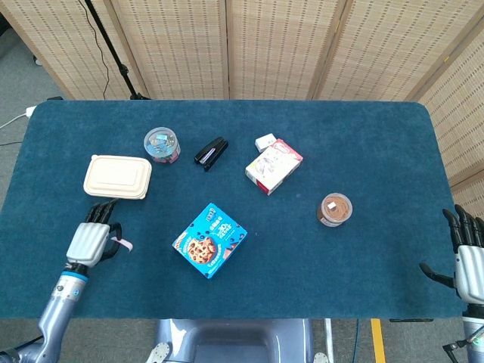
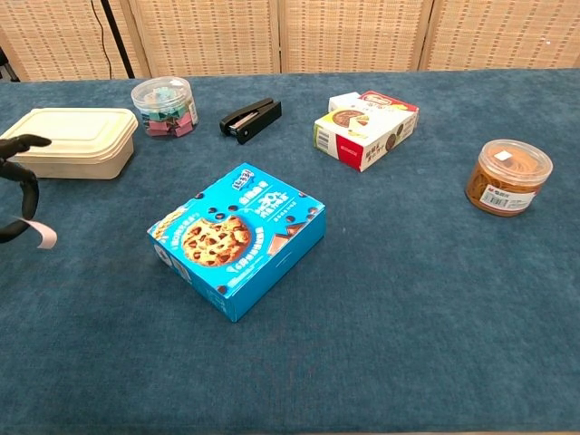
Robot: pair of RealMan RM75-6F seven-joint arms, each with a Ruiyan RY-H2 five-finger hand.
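My left hand (image 1: 91, 239) hovers over the blue table (image 1: 363, 144) at the front left, fingers spread toward the beige lidded container (image 1: 117, 177) and just short of its near edge. It holds a small pale strip between its thumb and index finger. In the chest view its dark fingers (image 2: 20, 172) show at the left edge, beside the container (image 2: 68, 140). My right hand (image 1: 469, 261) is at the table's front right edge, fingers straight and apart, empty. The brown jar (image 1: 334, 209) is the thing nearest to it.
A blue cookie box (image 1: 210, 240) lies front centre. Further back stand a clear tub of clips (image 1: 162, 144), a black stapler (image 1: 212, 153), a white and red box (image 1: 273, 165) and a small white box (image 1: 265, 141). Woven screens stand behind the table.
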